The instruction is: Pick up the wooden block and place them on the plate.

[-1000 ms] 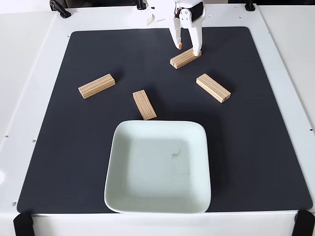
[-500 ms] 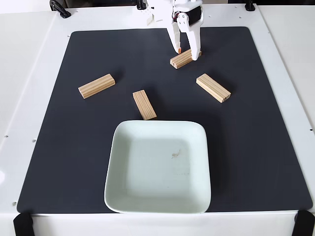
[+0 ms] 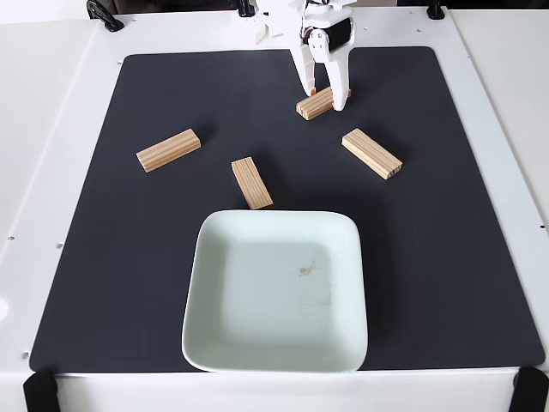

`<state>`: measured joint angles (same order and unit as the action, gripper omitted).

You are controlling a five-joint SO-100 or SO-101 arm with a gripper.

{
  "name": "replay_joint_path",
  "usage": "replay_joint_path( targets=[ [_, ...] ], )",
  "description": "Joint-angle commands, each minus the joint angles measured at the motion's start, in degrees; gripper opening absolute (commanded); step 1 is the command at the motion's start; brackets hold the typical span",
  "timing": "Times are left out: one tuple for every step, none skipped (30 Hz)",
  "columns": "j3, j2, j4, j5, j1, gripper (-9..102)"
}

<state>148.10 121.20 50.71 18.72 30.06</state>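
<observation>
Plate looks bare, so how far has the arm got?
Nothing is done: the plate holds no blocks. The gripper straddles the far block, not yet closing on it. Three more blocks wait on the mat.

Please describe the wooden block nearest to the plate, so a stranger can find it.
Start at the plate on the black mat. Just above its top-left corner lies one wooden block, pointing almost straight at the rim. The other blocks lie farther away.

Four tan blocks (image 3: 168, 150) beyond plate (image 3: 276, 360)
</observation>
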Motion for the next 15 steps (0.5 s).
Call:
replay_joint_path(
  targets=[
    [-3.52,-1.14,-1.41,-1.41,0.62,22],
    [-3.69,-1.49,-1.41,-1.58,1.14,22],
    [-3.69,-1.76,-1.41,-1.58,1.23,22],
    [-3.69,-1.93,-1.41,-1.58,1.14,22],
    [-3.69,-2.11,-1.41,-1.58,1.05,22],
    [-3.60,-2.11,-1.41,-1.41,0.97,22],
    [-3.34,-2.11,-1.41,-1.32,0.97,22],
    [-3.08,-2.11,-1.41,-1.23,0.97,22],
    [-2.90,-2.11,-1.41,-1.23,0.97,22],
    [-2.64,-2.11,-1.41,-1.23,0.97,20],
    [-2.64,-2.11,-1.41,-1.23,0.97,18],
    [-2.64,-2.29,-1.14,-1.23,1.05,14],
    [-2.64,-2.29,-1.05,-1.23,1.05,10],
    [-2.64,-2.29,-0.97,-1.23,0.97,5],
    [-2.55,-2.29,-1.05,-1.23,0.88,0]
  ],
)
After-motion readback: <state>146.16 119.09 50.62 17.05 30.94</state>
